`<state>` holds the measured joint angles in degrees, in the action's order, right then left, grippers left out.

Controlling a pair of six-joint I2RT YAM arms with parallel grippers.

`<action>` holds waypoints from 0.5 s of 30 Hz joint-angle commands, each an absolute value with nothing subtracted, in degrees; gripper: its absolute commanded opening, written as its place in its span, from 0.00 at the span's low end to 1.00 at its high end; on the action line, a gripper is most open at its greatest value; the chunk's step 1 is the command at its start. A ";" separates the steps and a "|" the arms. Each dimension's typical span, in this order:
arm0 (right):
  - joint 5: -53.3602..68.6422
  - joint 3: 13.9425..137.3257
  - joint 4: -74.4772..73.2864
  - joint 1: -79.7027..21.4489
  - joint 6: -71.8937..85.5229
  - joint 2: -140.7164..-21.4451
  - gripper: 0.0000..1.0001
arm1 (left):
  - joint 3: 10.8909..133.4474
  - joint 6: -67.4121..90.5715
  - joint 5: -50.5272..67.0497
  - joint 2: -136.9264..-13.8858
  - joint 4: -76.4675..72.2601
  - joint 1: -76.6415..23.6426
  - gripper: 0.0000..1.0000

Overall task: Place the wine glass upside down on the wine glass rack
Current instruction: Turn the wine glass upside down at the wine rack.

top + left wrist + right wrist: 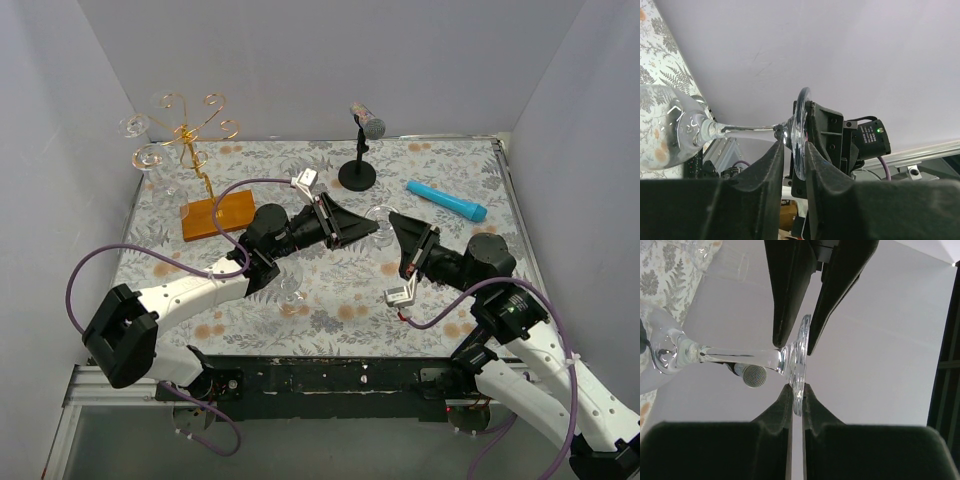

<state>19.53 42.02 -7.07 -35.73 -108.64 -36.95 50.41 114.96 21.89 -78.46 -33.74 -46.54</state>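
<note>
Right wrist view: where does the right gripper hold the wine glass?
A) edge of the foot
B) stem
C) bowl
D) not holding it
A: the right gripper is pinched shut on the disc edge at the foot of the wine glass, clear of stem and bowl.

Clear glass [730, 355] between black jaws; grey floral cloth [450, 165]; gold rack [200, 172] on orange-brown base [218, 216]; blue tube [447, 201]; purple cables [70, 285].

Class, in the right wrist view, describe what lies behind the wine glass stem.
The microphone: its mesh head shows just below the wine glass stem; the stem covers most of its handle.
</note>
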 commanded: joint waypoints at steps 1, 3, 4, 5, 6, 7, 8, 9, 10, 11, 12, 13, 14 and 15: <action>19.95 41.75 1.49 -36.83 -110.04 -35.95 0.01 | 52.30 122.08 23.55 -77.96 -35.51 -46.41 0.13; 20.04 41.49 1.49 -37.00 -110.04 -35.77 0.01 | 51.86 121.91 23.64 -77.61 -35.86 -46.49 0.00; 20.13 41.31 1.49 -37.09 -110.13 -35.60 0.01 | 51.59 121.82 23.47 -77.52 -35.77 -46.49 0.00; 20.21 41.05 1.49 -37.18 -110.30 -35.25 0.01 | 51.33 121.47 23.21 -77.17 -35.68 -46.49 0.00; 20.21 40.87 1.41 -37.35 -110.48 -35.24 0.01 | 51.15 121.12 23.03 -76.91 -35.68 -46.49 0.00; 20.30 40.61 1.49 -37.27 -110.57 -34.90 0.01 | 50.89 120.68 22.77 -76.56 -35.86 -46.49 0.00; 20.39 40.34 1.49 -37.35 -110.65 -34.63 0.02 | 50.63 120.15 22.59 -76.20 -36.03 -46.49 0.00; 20.65 40.17 1.41 -37.35 -110.65 -34.45 0.09 | 50.36 119.36 22.24 -75.94 -36.12 -46.49 0.00; 20.83 40.08 1.49 -37.35 -110.57 -34.28 0.14 | 50.19 119.09 21.80 -75.33 -35.86 -46.41 0.00; 21.09 39.90 1.41 -37.44 -110.39 -34.02 0.20 | 50.19 118.31 21.45 -74.89 -35.42 -46.41 0.00; 21.27 39.73 1.41 -37.44 -110.30 -33.84 0.25 | 50.10 117.69 21.10 -74.36 -34.81 -46.49 0.00; 21.44 39.64 1.49 -37.53 -110.22 -33.58 0.29 | 50.01 116.99 20.66 -73.75 -34.28 -46.49 0.00; 21.53 39.46 1.49 -37.44 -110.21 -33.49 0.33 | 49.75 116.63 20.13 -73.31 -33.84 -46.41 0.00; 21.45 39.46 1.49 -37.35 -110.13 -33.49 0.37 | 49.66 116.11 19.60 -72.52 -33.32 -46.32 0.00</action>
